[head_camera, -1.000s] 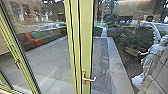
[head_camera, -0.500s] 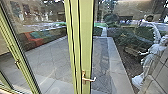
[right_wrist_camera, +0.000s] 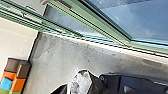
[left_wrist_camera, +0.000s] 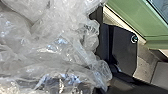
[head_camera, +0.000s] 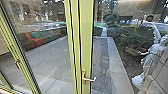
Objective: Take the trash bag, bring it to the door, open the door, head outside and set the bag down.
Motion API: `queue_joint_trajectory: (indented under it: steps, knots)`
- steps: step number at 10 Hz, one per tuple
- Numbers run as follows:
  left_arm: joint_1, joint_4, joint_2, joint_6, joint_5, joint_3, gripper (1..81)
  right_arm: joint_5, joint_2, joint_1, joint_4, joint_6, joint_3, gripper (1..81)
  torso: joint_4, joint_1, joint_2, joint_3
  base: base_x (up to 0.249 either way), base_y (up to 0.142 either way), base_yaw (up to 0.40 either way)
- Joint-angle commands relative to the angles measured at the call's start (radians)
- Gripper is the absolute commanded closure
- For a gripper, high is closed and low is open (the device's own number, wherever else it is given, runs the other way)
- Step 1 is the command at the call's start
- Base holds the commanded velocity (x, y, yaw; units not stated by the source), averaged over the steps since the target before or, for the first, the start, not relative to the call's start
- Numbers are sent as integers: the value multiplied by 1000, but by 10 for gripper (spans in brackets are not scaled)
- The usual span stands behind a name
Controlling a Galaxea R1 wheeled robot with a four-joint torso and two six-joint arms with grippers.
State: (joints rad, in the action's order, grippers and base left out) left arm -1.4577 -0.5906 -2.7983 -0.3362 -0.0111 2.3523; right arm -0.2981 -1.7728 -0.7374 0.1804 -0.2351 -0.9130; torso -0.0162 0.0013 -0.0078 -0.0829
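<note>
In the head view, the glass door's yellow-green frame (head_camera: 85,37) stands upright ahead, with a metal lever handle (head_camera: 88,79) low on it. The trash bag (left_wrist_camera: 57,47), of clear crumpled plastic, lies very close to the camera in the left wrist view, beside the robot's dark plate. The bag covers the area around the left gripper's tips. A pale crumpled piece of plastic (right_wrist_camera: 81,83) shows between dark parts in the right wrist view; what holds it cannot be told. Green door framing (right_wrist_camera: 100,27) runs above the grey floor there.
Beyond the glass are a paved yard (head_camera: 50,60), bushes (head_camera: 135,37) and a white statue (head_camera: 150,58) at the right. Colourful block seating (head_camera: 35,38) shows at the left in the glass. Orange and brown blocks (right_wrist_camera: 15,75) stand by a pale wall (right_wrist_camera: 17,37).
</note>
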Motion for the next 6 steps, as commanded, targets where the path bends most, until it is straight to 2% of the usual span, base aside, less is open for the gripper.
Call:
queue_joint_trajectory:
  steps: [1,3,4,5,6]
  knots:
    - [42,-3,9,0,74,-13,811,-242,66,243,-147,-277,99,10,0,0,0,0,0,0,0]
    - [42,-3,8,0,74,-13,811,-318,19,284,-379,-572,158,10,0,0,0,0,0,0,0]
    - [42,-3,9,2,74,-13,811,-340,-14,289,-474,-690,172,10,0,0,0,0,0,0,0]
    - [42,-3,11,2,74,-13,811,-342,-38,298,-512,-747,168,10,0,0,0,0,0,0,0]
    - [42,-5,12,2,74,-13,811,-343,-62,324,-513,-767,160,10,0,0,0,0,0,0,0]
